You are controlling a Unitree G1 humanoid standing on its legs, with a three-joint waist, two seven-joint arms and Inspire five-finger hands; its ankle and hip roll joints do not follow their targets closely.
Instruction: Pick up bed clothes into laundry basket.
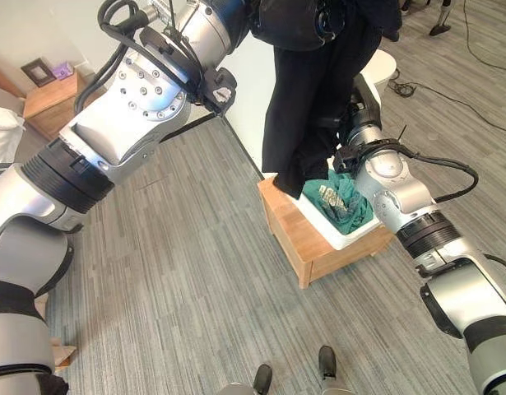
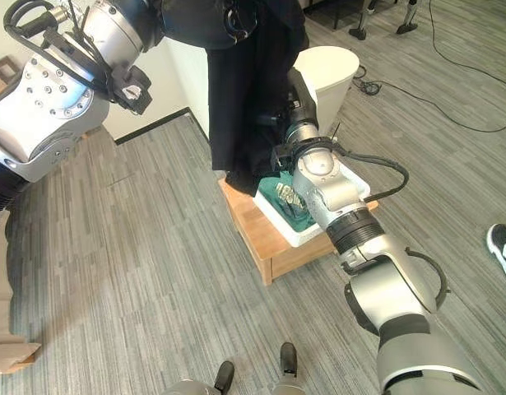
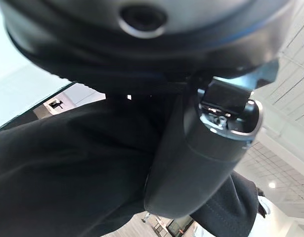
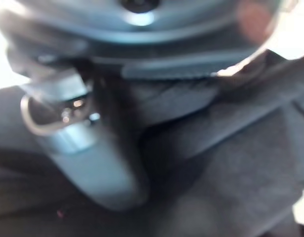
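Observation:
A long black garment (image 1: 306,107) hangs from high up down to a white laundry basket (image 1: 345,240), its lower end touching the basket's near corner. My left hand (image 3: 191,163) is raised at the top of the scene, shut on the garment's upper part with its thumb pressed into the cloth. My right hand (image 2: 295,95) reaches in from the right, halfway down the garment, half buried in its folds. In its wrist view the right thumb (image 4: 87,158) lies against the dark cloth. Green cloth (image 1: 343,206) lies inside the basket.
The basket stands on a low wooden stool (image 1: 302,247). Behind it stand a white panel (image 1: 248,90) and a round white bin (image 2: 327,70). A wooden nightstand (image 1: 51,99) is at the far left. A person's shoe (image 2: 503,247) shows at the right edge.

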